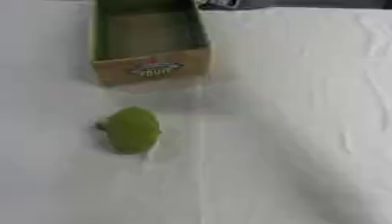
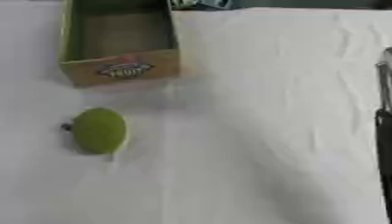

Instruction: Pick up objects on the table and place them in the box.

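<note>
While the box point(image 1: 150, 65) stands open at the far left of the white-covered counter point(image 1: 291, 131), a round green object point(image 1: 131, 130) lies on the cloth just in front of it, apart from its printed front wall; a dark, blurred sliver at the right edge of the right eye view may be an arm, and neither hand shows, so their state cannot be told.

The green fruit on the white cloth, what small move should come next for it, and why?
Probably bring a hand in over the green fruit to grasp it. It lies on the white cloth in front of the box, untouched, and no hand is near it; only a dark part of the right arm shows at the right edge.
</note>
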`<move>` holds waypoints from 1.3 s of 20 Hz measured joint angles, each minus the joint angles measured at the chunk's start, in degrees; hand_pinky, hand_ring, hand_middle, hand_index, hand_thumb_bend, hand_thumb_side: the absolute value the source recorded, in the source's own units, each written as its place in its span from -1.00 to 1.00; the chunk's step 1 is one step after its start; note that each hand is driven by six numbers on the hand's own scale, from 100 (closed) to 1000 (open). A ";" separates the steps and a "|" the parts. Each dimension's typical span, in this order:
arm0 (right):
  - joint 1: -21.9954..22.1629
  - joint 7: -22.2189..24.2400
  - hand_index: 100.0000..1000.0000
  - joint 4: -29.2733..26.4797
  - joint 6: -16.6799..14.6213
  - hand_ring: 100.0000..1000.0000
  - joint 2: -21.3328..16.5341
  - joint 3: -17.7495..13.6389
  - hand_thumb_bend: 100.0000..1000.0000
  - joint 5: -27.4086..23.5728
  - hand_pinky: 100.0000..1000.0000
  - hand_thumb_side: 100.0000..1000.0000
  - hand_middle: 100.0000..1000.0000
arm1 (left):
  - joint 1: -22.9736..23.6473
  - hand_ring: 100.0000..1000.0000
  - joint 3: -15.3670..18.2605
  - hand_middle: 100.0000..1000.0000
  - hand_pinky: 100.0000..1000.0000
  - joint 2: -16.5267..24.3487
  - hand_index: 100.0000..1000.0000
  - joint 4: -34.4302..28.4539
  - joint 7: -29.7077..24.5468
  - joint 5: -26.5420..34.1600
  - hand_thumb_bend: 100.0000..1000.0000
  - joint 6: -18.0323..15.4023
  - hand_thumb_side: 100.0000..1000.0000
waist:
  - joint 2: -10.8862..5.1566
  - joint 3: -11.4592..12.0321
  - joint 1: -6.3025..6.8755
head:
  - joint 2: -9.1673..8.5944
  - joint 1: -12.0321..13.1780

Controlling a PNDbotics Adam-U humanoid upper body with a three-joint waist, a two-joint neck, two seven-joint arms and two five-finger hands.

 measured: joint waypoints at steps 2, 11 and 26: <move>0.26 -0.23 0.43 0.00 -0.10 0.21 -0.64 -0.09 -1.00 0.43 0.56 -0.34 0.14 | 0.41 0.45 -0.75 0.44 0.19 0.96 0.73 -0.09 -1.82 -1.99 -1.00 -0.06 -0.53 | -0.04 -0.21 -0.05 | 0.02 0.15; 2.20 -0.96 0.43 0.00 -0.68 0.21 -2.54 -0.32 -1.00 2.00 0.55 -0.38 0.14 | 1.03 0.48 -4.68 0.47 0.28 5.16 0.78 -0.12 -8.74 -5.87 -1.00 -1.55 -0.48 | -0.35 -0.84 -0.42 | 0.52 1.21; 4.23 -1.24 0.43 0.00 -0.51 0.20 -3.10 -0.28 -1.00 2.96 0.55 -0.35 0.14 | -6.52 0.50 -17.26 0.49 0.32 12.89 0.78 0.34 -22.43 -5.35 -1.00 -1.14 -0.43 | -1.70 -1.15 -0.09 | 2.06 1.56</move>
